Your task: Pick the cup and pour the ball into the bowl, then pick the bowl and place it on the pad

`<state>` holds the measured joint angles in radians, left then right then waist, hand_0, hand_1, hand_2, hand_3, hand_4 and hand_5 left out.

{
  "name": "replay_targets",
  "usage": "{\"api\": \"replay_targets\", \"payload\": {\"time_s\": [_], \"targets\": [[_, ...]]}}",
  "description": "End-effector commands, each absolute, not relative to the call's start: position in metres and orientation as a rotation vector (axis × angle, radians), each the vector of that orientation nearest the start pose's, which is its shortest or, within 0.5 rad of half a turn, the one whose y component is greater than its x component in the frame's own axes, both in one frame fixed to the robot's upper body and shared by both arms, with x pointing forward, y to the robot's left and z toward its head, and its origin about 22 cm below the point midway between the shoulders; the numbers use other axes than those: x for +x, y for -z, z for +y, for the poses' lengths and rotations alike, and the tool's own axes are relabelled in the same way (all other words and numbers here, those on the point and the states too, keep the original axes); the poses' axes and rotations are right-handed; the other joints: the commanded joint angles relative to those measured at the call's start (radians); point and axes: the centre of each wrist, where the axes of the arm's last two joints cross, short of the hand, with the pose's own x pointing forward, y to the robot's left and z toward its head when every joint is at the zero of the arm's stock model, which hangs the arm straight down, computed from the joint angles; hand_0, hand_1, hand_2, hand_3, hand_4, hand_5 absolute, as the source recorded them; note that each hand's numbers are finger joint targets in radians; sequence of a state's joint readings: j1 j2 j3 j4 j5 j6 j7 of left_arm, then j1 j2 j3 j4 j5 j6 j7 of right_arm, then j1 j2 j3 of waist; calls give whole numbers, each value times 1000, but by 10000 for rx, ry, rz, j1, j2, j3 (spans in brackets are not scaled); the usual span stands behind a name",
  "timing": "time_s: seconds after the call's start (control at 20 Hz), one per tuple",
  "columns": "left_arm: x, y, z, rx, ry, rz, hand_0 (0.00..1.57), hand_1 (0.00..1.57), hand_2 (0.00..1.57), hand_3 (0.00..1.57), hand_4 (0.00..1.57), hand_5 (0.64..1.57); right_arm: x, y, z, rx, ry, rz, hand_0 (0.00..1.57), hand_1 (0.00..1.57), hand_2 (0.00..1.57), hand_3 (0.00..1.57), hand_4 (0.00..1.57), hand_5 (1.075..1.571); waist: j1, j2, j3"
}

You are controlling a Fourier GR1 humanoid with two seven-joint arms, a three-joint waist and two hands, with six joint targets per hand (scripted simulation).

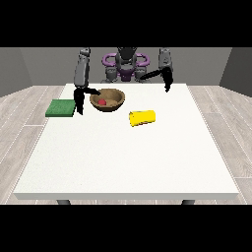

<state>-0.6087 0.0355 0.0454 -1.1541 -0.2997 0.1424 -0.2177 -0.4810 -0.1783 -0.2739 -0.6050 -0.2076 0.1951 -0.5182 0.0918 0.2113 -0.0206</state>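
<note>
Nearest us on the white table (128, 162), we see the yellow cup (142, 117) lying on its side. Behind it and toward the view's left stands the brown bowl (108, 100), with the red ball (102, 102) inside it. Left of the bowl lies the green pad (61, 108) at the table's edge. Between pad and bowl, the hand at the view's left (80, 99) reaches a finger or thumb to the bowl's rim; we cannot tell whether it grips. Farther back, the hand at the view's right (168, 84) hangs above the table, its fingers too small for us to judge.
</note>
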Motion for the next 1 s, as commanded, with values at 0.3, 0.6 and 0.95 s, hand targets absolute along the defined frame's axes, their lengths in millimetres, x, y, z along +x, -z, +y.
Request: {"api": "replay_targets", "payload": {"time_s": [0.3, 0.6, 0.95], "targets": [[370, -76, 157, 1899, 3626, -19095, 0, 0, 0, 0, 0, 1562, 337, 83, -237, 1590, 2724, -15135, 0, 0, 0, 0, 292, 1538, 534, -455, 208], [357, -37, 170, 2013, 3273, -18580, 0, 0, 0, 0, 0, 1564, 351, 69, -213, 1636, 2469, -14575, 0, 0, 0, 0, 381, 1551, 49, -790, 207], [370, -84, 197, 2040, 3707, -19631, 0, 0, 0, 0, 0, 1568, 310, 111, -260, -826, 1667, -12835, 1571, 1571, 1571, 1571, 1045, 1553, 715, -14, 201]]}}
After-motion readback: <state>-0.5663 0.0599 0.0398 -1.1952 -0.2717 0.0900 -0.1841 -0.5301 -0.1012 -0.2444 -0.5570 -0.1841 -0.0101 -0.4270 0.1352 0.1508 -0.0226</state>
